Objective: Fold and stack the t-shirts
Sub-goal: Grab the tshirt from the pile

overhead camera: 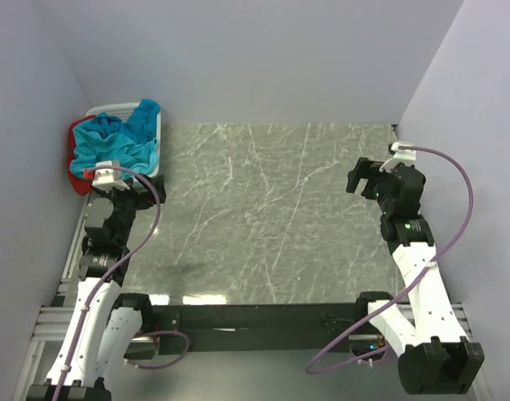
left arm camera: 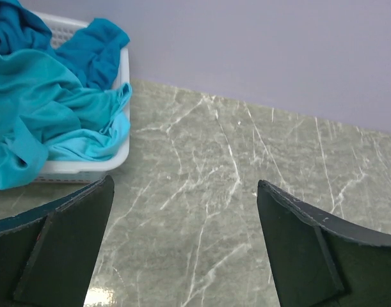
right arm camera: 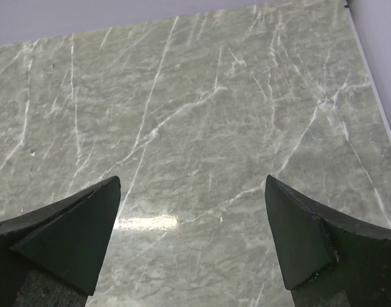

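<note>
While the turquoise t-shirts (overhead camera: 113, 144) are lying crumpled in the white basket (left arm camera: 80, 167) and spilling over its near rim, a red t-shirt (overhead camera: 73, 159) is hanging over the basket's left side. Just beside the basket's near edge, the left gripper (left arm camera: 185, 181) is hovering with its jaws spread wide, holding nothing. Well to the right of the basket, the right gripper (right arm camera: 192, 178) is hanging over the marble table (overhead camera: 263, 209), jaws equally wide, gripping nothing.
</note>
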Action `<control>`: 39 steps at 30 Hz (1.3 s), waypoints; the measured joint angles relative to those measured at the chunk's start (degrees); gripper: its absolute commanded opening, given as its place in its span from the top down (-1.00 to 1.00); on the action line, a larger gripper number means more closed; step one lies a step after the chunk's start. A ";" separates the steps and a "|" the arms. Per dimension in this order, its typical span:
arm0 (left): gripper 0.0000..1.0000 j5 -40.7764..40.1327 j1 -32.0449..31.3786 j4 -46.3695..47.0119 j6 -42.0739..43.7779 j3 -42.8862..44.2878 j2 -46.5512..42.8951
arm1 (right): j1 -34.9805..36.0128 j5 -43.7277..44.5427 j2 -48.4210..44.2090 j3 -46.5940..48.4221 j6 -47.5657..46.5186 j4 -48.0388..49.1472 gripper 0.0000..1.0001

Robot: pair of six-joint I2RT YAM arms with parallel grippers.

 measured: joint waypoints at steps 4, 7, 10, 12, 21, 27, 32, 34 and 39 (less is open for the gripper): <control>-0.99 1.40 0.00 -0.11 -0.09 0.00 1.95 | 0.00 0.15 -1.92 -0.39 0.04 0.09 -1.00; -0.99 2.10 -0.04 -0.70 -0.22 0.35 3.10 | 0.00 -3.02 -3.96 -1.68 -2.12 1.14 -1.00; -0.99 2.34 -0.02 -0.79 -1.38 0.81 3.72 | 0.13 -10.64 -5.92 -3.02 -5.95 1.25 -1.00; -0.97 2.73 0.28 -1.40 -2.29 1.92 5.16 | 1.01 -19.39 -6.19 -2.82 -10.19 0.98 -1.00; -0.87 14.47 16.79 -1.29 -15.45 16.92 26.16 | 2.40 -36.81 4.74 0.81 -21.35 -8.13 -1.00; -0.66 11.74 19.47 -7.69 -21.07 30.71 44.63 | 2.40 -36.79 6.51 1.14 -21.88 -12.02 -0.98; -0.29 2.45 19.45 -17.77 -21.70 49.51 59.93 | 2.43 -36.57 3.21 1.14 -21.90 -11.98 -0.98; -0.23 -0.90 19.47 -20.81 -21.27 54.93 64.11 | 2.51 -36.57 2.45 1.14 -21.92 -11.98 -0.98; -0.23 -9.68 19.37 -29.86 -21.07 69.61 75.52 | 2.69 -36.26 2.36 1.14 -21.94 -12.02 -0.98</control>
